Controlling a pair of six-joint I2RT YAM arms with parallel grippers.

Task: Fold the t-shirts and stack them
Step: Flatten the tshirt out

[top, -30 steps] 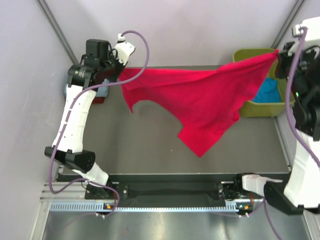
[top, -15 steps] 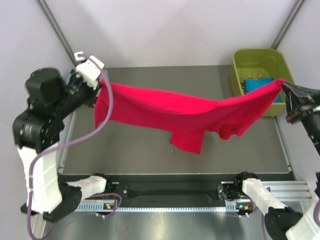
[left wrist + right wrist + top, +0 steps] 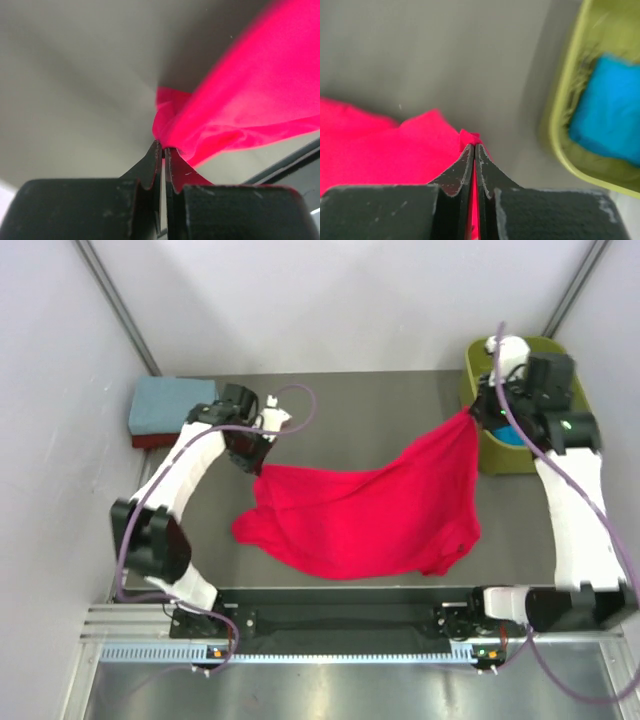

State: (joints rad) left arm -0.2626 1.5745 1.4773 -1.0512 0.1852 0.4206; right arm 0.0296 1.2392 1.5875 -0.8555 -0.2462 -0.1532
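The bright red t-shirt (image 3: 370,510) is thin, light and limp: it sags between two corners, and its lower part lies crumpled on the desk (image 3: 350,405). The left fingers (image 3: 150,167) and the right fingers (image 3: 464,167) are each clamped on one corner, which I think is the right place to hold.

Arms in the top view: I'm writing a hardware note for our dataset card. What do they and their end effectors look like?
The left arm and right arm have white link shells with black joint housings. A purple cable loops along each. The left end effector and right end effector have black, tapered fingers with pale scuffs.
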